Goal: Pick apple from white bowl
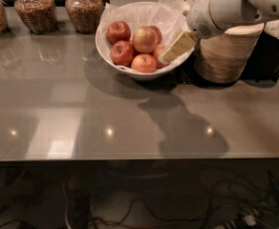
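Along the back left edge of the smooth grey countertop (pixel 58 113) stand three round glass jars filled with brown grainy food (pixel 32 13). To their right sits the wide round white bowl (pixel 101 44), lined with crinkled white tissue paper (pixel 130 13) that rises above its rim at the back.

Near the middle of the bowl, resting on top of the others, lies the largest apple, pale yellow-pink with red streaks (pixel 144 38), its stem end facing up. Smaller, darker red apples (pixel 122 52) touch it on the left and in front.

The robot's thick white arm (pixel 225 4) comes in from the upper right corner and bends down to the left. Its pale cream gripper (pixel 167 56) slants down-left over the bowl's right rim. The tip is inside the bowl, at the right side of the fruit and just below and right of the pale apple. Whether the gripper is parted or closed, I cannot tell.

Right of the bowl, behind the arm, stands a tall stack of ribbed beige disposable bowls (pixel 228 51). The arm's dark shadow (pixel 187 128) falls on the countertop in front.
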### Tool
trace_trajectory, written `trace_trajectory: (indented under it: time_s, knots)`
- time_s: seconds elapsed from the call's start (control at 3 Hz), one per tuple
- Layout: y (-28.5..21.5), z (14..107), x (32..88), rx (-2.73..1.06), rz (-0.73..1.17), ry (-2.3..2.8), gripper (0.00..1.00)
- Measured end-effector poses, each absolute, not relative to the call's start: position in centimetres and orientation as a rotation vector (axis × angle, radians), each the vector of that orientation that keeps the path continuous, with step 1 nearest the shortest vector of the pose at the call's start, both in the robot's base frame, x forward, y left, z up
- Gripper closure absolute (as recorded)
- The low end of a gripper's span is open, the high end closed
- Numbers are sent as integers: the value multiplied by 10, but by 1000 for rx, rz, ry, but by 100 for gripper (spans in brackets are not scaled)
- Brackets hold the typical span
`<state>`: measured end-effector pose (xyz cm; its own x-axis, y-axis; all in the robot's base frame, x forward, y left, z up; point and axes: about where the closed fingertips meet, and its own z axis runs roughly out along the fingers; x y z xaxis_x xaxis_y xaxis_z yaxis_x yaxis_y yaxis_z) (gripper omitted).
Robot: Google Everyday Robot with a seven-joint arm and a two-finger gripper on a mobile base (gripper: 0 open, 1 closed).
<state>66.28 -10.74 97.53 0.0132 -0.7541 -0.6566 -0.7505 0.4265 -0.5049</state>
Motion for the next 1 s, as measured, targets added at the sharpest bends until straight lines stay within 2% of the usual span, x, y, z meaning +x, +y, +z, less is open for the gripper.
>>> trace_trajectory:
  time_s: [0.33, 0.67, 1.0]
  knots:
    - [-93, 968, 675, -1288, 40, 1697, 16]
    - [-81, 957, 684, -1274, 89, 1692, 27]
    - [-72, 948, 690, -1261, 128, 1692, 28]
